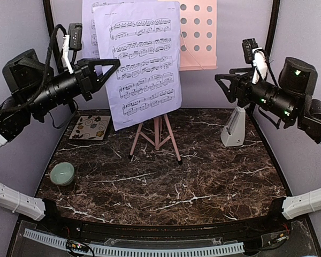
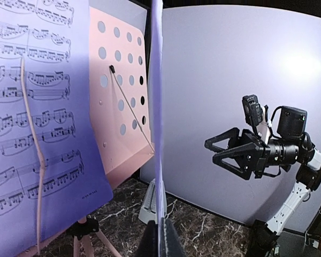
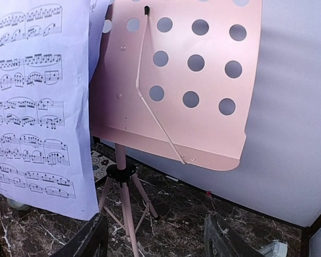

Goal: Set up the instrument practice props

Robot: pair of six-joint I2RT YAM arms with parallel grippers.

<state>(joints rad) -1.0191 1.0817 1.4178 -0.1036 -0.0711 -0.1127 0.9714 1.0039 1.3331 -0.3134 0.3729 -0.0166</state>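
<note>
The pink perforated music stand (image 1: 199, 33) stands on tripod legs at the back centre. One sheet-music page (image 1: 88, 32) rests on its left half, under a wire arm in the left wrist view (image 2: 37, 107). My left gripper (image 1: 115, 65) is shut on the left edge of the second page (image 1: 144, 61) and holds it upright in front of the stand. That page shows edge-on (image 2: 158, 107) between my fingers (image 2: 161, 235). The white-grey metronome (image 1: 234, 128) stands at the back right. My right gripper (image 1: 223, 80) is open and empty in the air above the metronome, facing the stand (image 3: 203, 107).
A pale green bowl (image 1: 62, 173) sits at the left front of the marble table. A floral coaster (image 1: 90, 127) lies at the back left. The stand's tripod legs (image 1: 158, 136) spread at the centre back. Grey walls close the back and sides.
</note>
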